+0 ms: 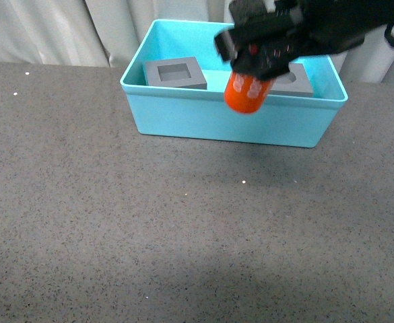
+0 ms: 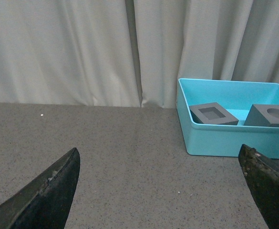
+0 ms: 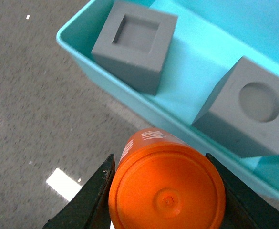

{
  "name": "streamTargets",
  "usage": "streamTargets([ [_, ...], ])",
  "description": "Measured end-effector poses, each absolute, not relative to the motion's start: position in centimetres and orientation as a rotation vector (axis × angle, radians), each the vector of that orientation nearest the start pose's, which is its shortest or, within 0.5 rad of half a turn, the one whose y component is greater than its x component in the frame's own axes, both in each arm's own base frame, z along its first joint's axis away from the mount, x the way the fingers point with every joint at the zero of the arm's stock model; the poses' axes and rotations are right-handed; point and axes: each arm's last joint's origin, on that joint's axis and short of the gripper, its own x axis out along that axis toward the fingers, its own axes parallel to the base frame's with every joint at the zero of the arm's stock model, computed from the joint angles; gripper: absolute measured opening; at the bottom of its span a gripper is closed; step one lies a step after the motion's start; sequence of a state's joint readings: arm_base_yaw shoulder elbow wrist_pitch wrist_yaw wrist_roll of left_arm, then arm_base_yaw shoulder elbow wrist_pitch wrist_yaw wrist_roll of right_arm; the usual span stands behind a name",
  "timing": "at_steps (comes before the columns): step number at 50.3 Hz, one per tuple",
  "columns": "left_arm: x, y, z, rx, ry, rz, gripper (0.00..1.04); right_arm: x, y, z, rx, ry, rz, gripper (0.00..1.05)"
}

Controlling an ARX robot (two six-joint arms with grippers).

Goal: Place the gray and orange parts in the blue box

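Your right tool (image 1: 254, 64) is clenched on the orange cylinder (image 1: 247, 92), holding it in the air with its lower end hanging about level with the near wall of the blue box (image 1: 230, 121), close to the middle of that wall. In the right wrist view the cylinder (image 3: 168, 186) sits squarely between the two jaws, and most of it appears to be on the bench side of the near rim (image 3: 129, 102), not yet over the box floor.

That is the main risk: if you let go here, the cylinder would likely strike the rim or fall onto the bench (image 1: 116, 222) in front of the box and roll off. Carry it further toward the far wall first.

The second risk is the landing spot. The cube with the square recess (image 1: 175, 73) rests near the left end of the box, and the cube with the round recess (image 1: 298, 81) near the right end, flat on the box floor. Only the bare floor between them is free; a drop onto a cube edge could bounce the cylinder out.

Your left tool (image 2: 163, 191) is released, its jaws spread wide, well clear of the box near the bench's left side.
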State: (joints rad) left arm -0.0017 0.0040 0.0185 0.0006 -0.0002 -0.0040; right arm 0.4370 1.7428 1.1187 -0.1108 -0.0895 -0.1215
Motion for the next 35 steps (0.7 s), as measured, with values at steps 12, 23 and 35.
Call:
streamTargets([
  [12, 9.7, 0.0, 17.0, -0.004, -0.015, -0.002, 0.98, 43.5, 17.0, 19.4, -0.225, 0.755, 0.488, 0.45],
  [23, 9.7, 0.0, 17.0, -0.004, -0.015, -0.002, 0.98, 45.8, 18.2, 15.8, -0.245, 0.832, 0.497, 0.45],
  [35, 9.7, 0.0, 17.0, -0.004, -0.015, -0.002, 0.98, 46.7, 18.8, 13.6, -0.272, 0.881, 0.494, 0.45],
])
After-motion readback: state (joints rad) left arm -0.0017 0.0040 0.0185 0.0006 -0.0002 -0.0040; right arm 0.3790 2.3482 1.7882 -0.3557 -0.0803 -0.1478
